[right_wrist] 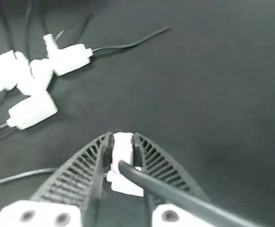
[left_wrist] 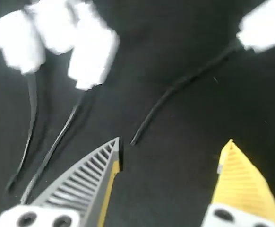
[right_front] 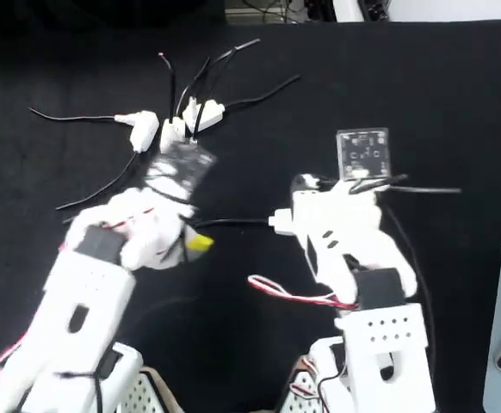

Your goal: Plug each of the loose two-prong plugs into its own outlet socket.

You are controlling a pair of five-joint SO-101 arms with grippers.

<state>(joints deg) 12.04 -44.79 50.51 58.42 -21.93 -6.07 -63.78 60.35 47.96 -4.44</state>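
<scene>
1. Firstly, the left gripper hangs over the black desk with its grey and yellow fingers spread wide. Nothing is held between them.
2. Just beyond it lies the group of white plugs, close together, some touching. Their thin black cables run out over the desk in several directions. I cannot tell which of these pieces are plugs and which are sockets.
3. In the left wrist view these pieces are blurred, and the loose end of one cable lies near the tip of the grey finger.
4. The right gripper is pressed together on one white plug, pinching it from both sides well above the desk surface.
5. This held plug is well apart from the group, which in the right wrist view lies farther off, with four white pieces visible.
6. In the high view the left arm is beside the group, and the right arm stands to its right.
</scene>
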